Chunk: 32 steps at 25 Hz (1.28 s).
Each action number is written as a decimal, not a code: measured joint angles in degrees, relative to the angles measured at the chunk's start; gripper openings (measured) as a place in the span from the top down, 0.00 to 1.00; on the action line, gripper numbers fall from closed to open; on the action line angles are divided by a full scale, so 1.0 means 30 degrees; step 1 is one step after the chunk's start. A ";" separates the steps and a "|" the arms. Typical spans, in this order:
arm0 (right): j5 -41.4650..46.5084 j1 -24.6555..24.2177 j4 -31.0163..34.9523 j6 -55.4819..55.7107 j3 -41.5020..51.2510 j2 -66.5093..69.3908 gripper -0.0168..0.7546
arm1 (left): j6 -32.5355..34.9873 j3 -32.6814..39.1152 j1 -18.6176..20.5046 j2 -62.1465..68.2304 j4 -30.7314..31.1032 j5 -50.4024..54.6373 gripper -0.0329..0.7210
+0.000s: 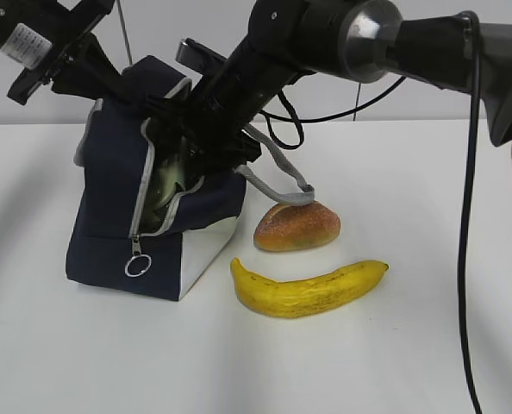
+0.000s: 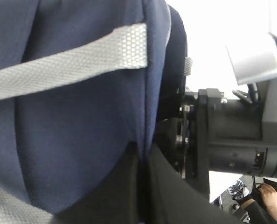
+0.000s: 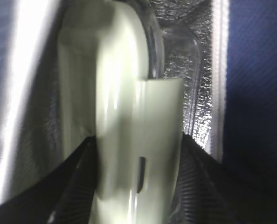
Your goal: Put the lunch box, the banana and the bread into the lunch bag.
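Observation:
The navy lunch bag (image 1: pixel 109 198) stands tilted at the left with its zipped mouth gaping toward the front. My left gripper (image 1: pixel 118 84) is at its top, and in the left wrist view the gripper (image 2: pixel 141 186) is shut on a fold of the bag's fabric (image 2: pixel 73 116). My right gripper (image 1: pixel 183 151) reaches into the mouth. It (image 3: pixel 136 186) is shut on the lunch box (image 3: pixel 129 126), whose green lid and clear body sit against the silver lining (image 3: pixel 199 93). A little of the lunch box (image 1: pixel 165 185) shows in the opening. The bread (image 1: pixel 296 227) and the banana (image 1: pixel 308 289) lie on the table to the bag's right.
A grey handle strap (image 1: pixel 277 185) hangs from the bag down onto the bread. The zipper's ring pull (image 1: pixel 138 265) dangles at the bag's front. The right arm's black cable (image 1: pixel 470 216) drops along the right side. White table (image 1: pixel 368 362) surrounds everything.

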 joint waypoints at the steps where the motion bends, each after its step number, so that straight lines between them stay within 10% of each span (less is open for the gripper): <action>1: -0.0088 0.0000 0.0000 0.0000 0.0000 0.0039 0.50 | 0.0000 0.0000 0.0000 0.0000 0.0041 0.0000 0.96; 32: -0.0159 0.0035 0.0780 -0.2220 -0.0929 0.1423 0.41 | 0.0000 0.0000 0.0000 0.0072 0.0233 -0.0033 0.96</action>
